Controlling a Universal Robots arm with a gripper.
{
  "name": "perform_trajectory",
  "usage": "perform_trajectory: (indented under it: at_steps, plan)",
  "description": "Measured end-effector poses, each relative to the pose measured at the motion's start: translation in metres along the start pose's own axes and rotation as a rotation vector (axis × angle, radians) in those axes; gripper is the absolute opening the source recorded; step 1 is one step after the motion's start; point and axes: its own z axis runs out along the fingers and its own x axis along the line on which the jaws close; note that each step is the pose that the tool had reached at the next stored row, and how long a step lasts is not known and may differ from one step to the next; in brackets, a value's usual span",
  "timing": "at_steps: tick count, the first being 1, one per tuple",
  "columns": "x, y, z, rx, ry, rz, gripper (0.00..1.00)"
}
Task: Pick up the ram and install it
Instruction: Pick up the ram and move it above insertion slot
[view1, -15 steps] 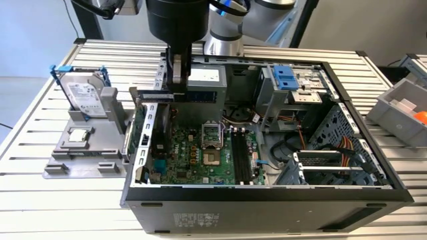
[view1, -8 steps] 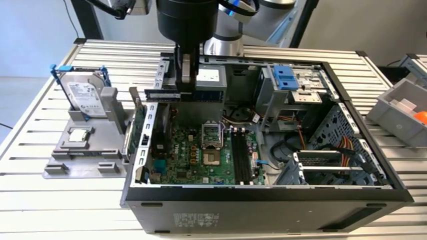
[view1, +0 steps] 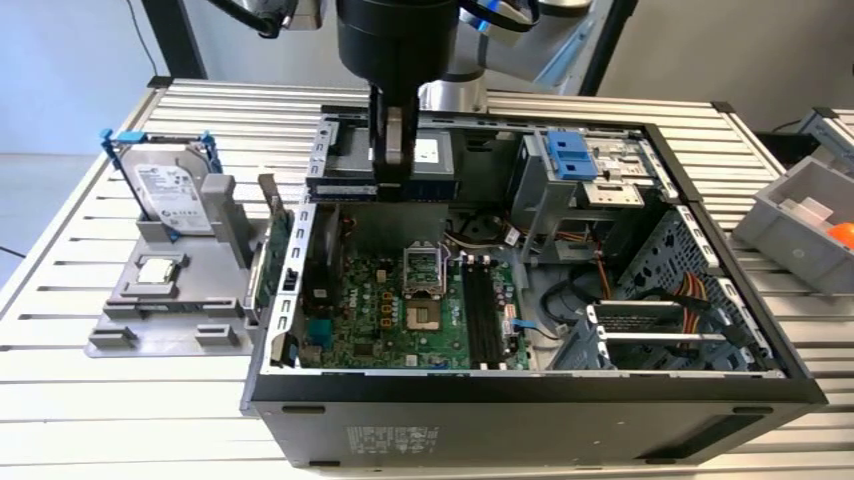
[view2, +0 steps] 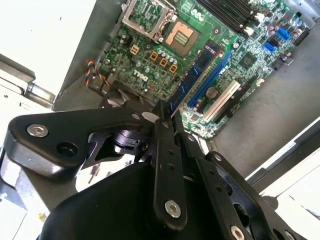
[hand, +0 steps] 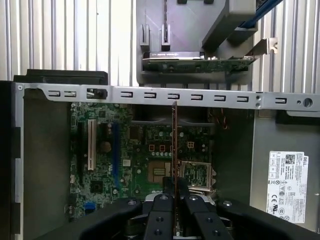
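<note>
My gripper (view1: 390, 178) hangs over the rear of the open computer case (view1: 534, 395) and is shut on the ram (view1: 342, 186), a thin blue stick jutting towards the exterior view's left. In the second wrist view the ram (view2: 197, 70) reaches out from the shut gripper (view2: 167, 117) over the green motherboard (view2: 150, 60). The first wrist view has the ram (hand: 174, 140) edge-on, clamped by the gripper (hand: 174, 192) above the board. The long black memory slots (view1: 483, 312) lie beside the processor socket (view1: 424, 270), below the held stick and to the exterior view's right.
A grey fixture (view1: 167, 300) at the exterior view's left carries a hard drive (view1: 174, 190), a small silver processor chip (view1: 158, 268) and a green card on edge (view1: 276, 262). Drive cages (view1: 587, 165) and cables (view1: 667, 300) crowd the case's right side. A grey bin (view1: 801, 210) stands further right.
</note>
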Motion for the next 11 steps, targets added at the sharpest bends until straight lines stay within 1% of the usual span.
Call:
perform_trajectory:
  at_steps: [11]
  plan:
    - [-0.0030,-0.0197,-0.0003,0.0000,-0.0001,0.000,0.00]
